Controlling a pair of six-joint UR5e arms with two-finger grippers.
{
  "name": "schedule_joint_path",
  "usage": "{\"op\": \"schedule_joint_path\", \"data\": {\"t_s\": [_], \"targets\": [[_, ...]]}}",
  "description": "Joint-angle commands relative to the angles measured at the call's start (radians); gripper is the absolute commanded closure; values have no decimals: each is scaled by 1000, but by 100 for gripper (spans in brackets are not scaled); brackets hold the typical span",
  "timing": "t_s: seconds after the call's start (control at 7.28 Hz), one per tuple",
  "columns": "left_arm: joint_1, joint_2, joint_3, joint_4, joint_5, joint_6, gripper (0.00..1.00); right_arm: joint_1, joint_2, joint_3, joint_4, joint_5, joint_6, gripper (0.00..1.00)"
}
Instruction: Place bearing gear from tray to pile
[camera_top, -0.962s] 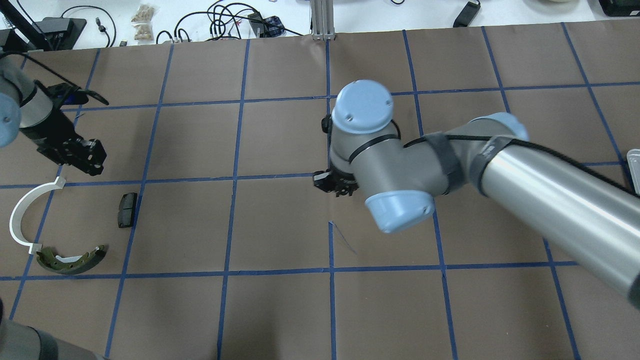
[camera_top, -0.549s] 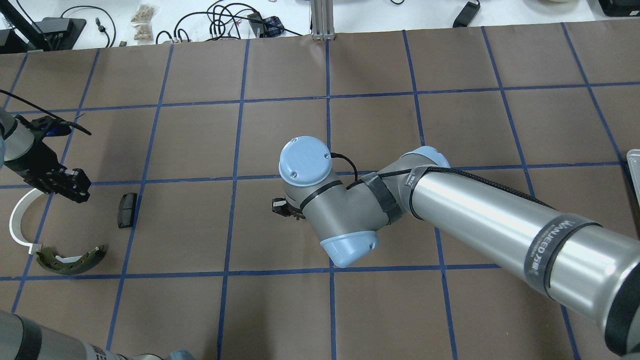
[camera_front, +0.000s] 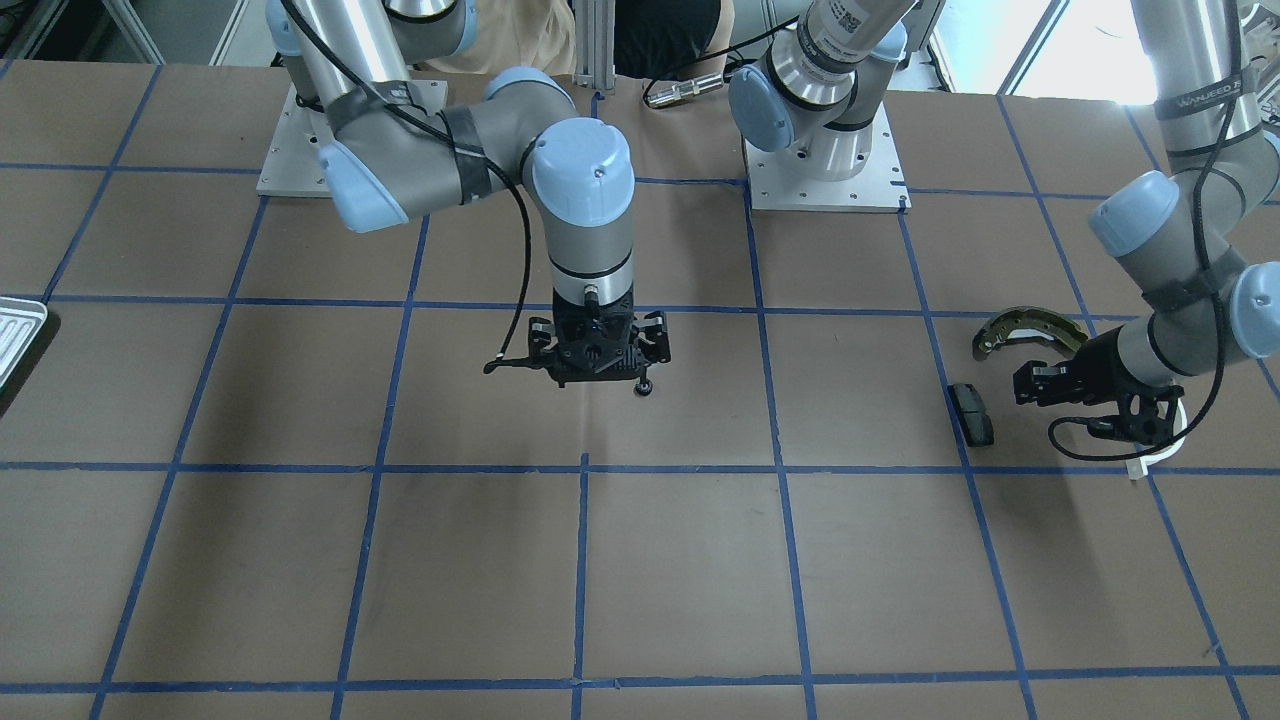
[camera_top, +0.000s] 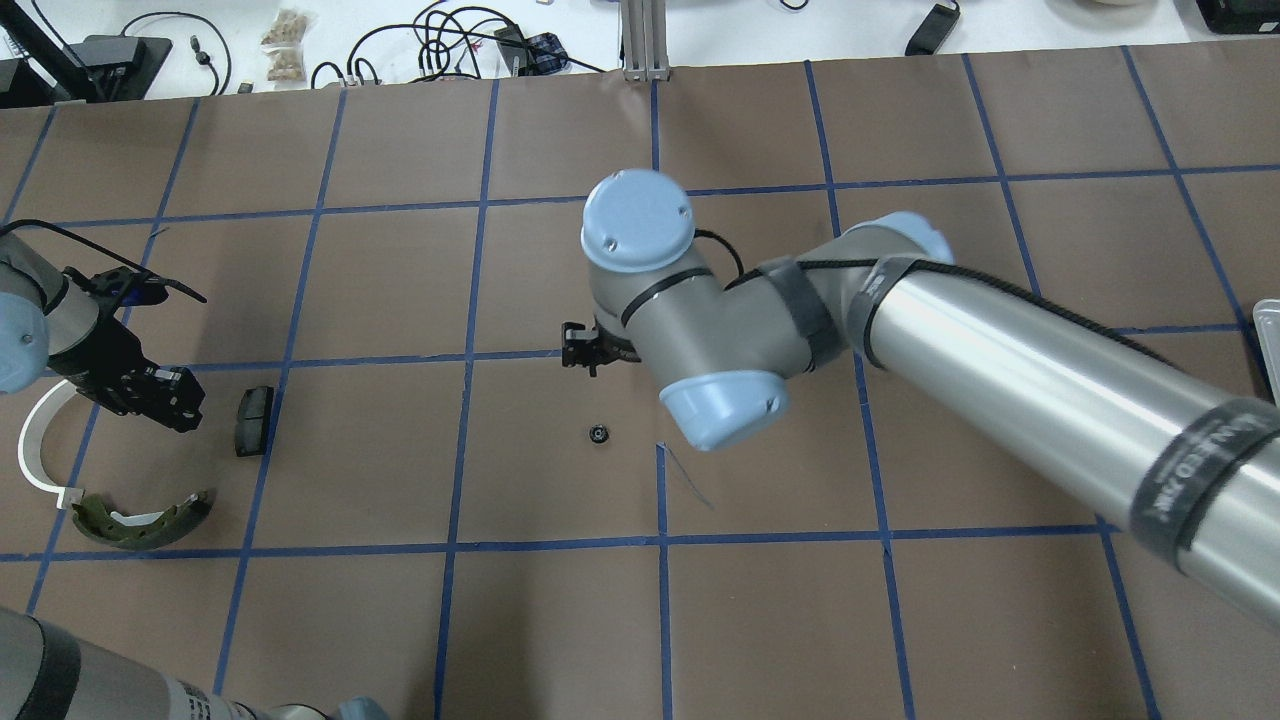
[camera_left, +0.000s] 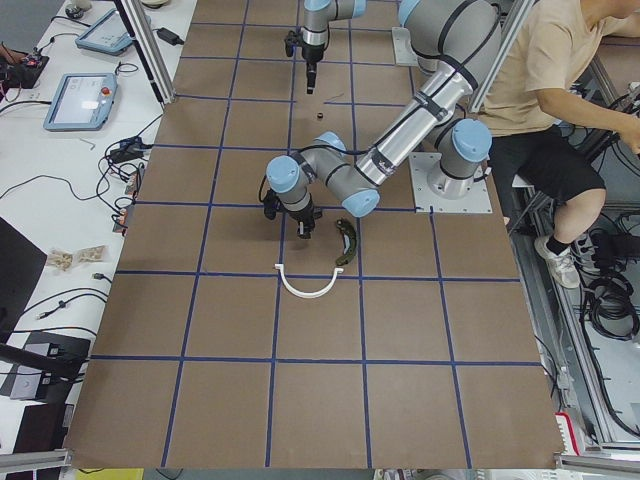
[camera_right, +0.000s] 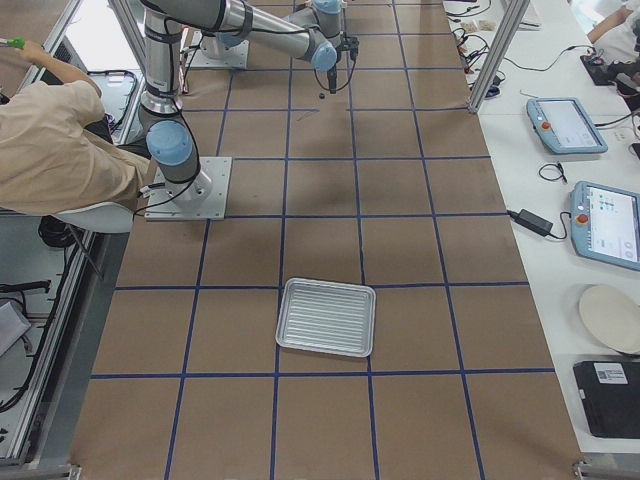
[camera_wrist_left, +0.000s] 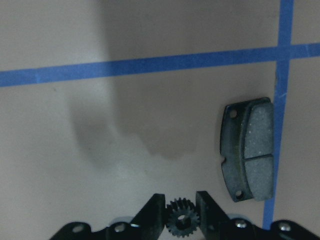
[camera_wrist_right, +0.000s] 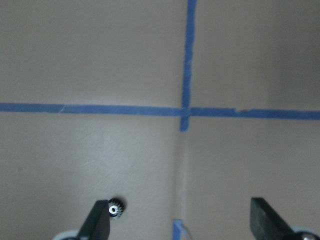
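Observation:
A small dark bearing gear (camera_wrist_left: 182, 223) sits pinched between the fingers of my left gripper (camera_wrist_left: 180, 206), which is shut on it just above the table. That left gripper (camera_top: 168, 397) hovers beside the pile: black pad (camera_top: 254, 420), white arc (camera_top: 38, 440) and olive brake shoe (camera_top: 140, 521). A second small gear (camera_top: 598, 434) lies loose on the paper mid-table. My right gripper (camera_wrist_right: 182, 220) hangs open above it, with the gear (camera_wrist_right: 115, 209) by its left finger. The ribbed tray (camera_right: 326, 317) at the far right end holds nothing.
Brown paper with a blue tape grid covers the table. Cables and small devices lie beyond its far edge (camera_top: 450, 50). A seated person (camera_left: 560, 90) is behind the robot bases. Tablets and a power brick (camera_right: 600, 215) rest on the side bench.
The right arm swung left and low, then pulled back and up; a small gear now lies on the table under it. The left gripper came down beside the black pad.

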Motion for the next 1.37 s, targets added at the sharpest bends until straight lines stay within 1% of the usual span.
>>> {"op": "schedule_joint_path", "data": {"t_s": [0.0,0.14,0.27,0.41,0.55,0.69,0.82,0.96,1.1,1.24], "targets": [[6,-14,-4,7,1,1,100,-189,-123,-182,372,-5,-212,0],[24,-15,-7,7,1,-2,72,-231,-213,-222,478,-5,-218,0],[26,-15,-7,5,2,-2,41,-223,-322,-220,587,-1,-222,0],[28,-14,-5,7,2,-4,12,-254,-362,-218,599,-1,-284,0],[28,-11,-2,2,5,-4,0,-290,-378,-218,590,-10,-379,0],[22,10,9,-22,13,-7,0,-323,-390,-209,593,-5,-392,0],[-13,29,33,-34,12,-36,0,-377,-387,-164,584,-5,-382,0],[-120,52,97,-110,11,-156,0,-426,-390,-136,547,-5,-385,0],[-253,79,151,-210,2,-285,0,-423,-412,-108,532,-13,-391,0],[-365,104,157,-228,-7,-395,0,-423,-432,-62,462,-7,-379,0]]}}
